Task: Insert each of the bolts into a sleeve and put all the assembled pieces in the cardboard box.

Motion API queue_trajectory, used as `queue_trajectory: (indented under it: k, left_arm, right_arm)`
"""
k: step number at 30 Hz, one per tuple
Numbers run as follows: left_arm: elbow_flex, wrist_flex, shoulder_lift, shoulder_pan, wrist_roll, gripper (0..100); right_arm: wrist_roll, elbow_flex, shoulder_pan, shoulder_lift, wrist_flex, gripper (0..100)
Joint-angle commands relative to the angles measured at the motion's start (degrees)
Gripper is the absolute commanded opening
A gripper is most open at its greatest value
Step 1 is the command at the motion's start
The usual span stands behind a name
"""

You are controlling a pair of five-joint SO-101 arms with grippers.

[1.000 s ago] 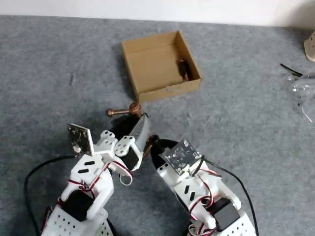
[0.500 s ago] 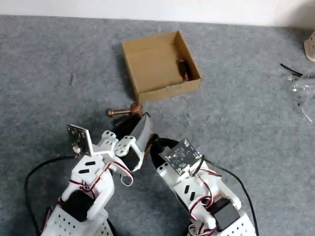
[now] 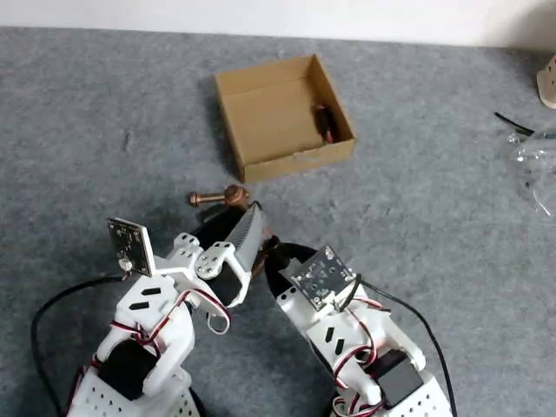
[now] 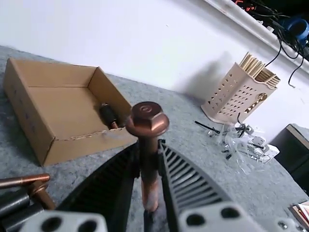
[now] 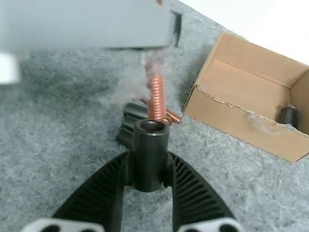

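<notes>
**Bolt over sleeve, one piece boxed**

The head of the bolt (image 4: 147, 121) in my left gripper (image 4: 149, 145) bears a stamped ring. Any lettering on it is too small for me to read.

The cardboard box (image 3: 300, 159) sits open on the grey mat (image 3: 434, 217), just beyond both my grippers. Inside it, one dark assembled piece (image 3: 323, 122) lies against the wall on my right-hand side. The rest of the box floor is bare card. Farther off to my right, a pale perforated holder (image 4: 239, 94) stands against the wall with thin sticks in it, and clear plastic bits (image 4: 246, 145) are scattered beside it.

My left gripper is clamped narrowly on the copper-coloured bolt, gripping the shank with the hex flange head above the fingers. My right gripper (image 5: 148, 162) is closed around a black sleeve (image 5: 149, 145), which it holds upright with its open mouth facing up. The bolt's threaded end hangs directly over that mouth, right at the rim. I cannot tell whether the tip has entered.

A second bolt (image 3: 204, 199) lies flat on the mat between my left gripper and the box. Another dark sleeve (image 5: 133, 113) rests on the mat just behind the one I hold.
</notes>
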Motion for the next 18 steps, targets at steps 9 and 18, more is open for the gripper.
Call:
queue_trajectory:
  k: [9,18]
  left_arm:
    - [-1.19,0.18,-0.66,7.69,0.09,1]
    - [0.57,0.09,-0.66,7.52,0.0,1]
  right_arm:
    - [0.7,0.31,2.95,-0.66,-4.18,0.5]
    - [0.7,0.48,2.95,-0.66,-4.09,0.5]
